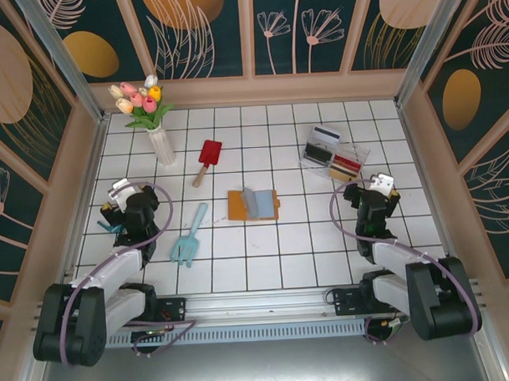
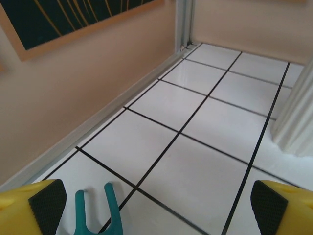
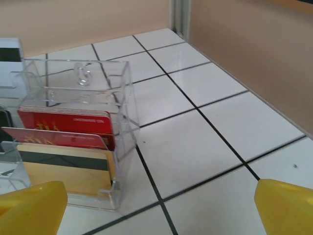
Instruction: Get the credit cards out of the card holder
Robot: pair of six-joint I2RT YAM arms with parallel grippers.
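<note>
Orange card holder point(image 1: 253, 205) between end effectors point(image 1: 121, 197) point(image 1: 380, 187)

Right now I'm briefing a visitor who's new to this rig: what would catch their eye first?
The orange-brown card holder lying open mid-table, its blue-grey inside facing up, draws the eye first. Next come the pink and yellow tulips in a white vase at the back left, and the clear tray of red and tan cards at the back right.

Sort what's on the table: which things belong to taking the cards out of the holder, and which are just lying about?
Job: card holder, lying open; credit cards in it.
Lying about: vase of tulips; red scoop; teal hand rake; clear tray of other cards.
</note>
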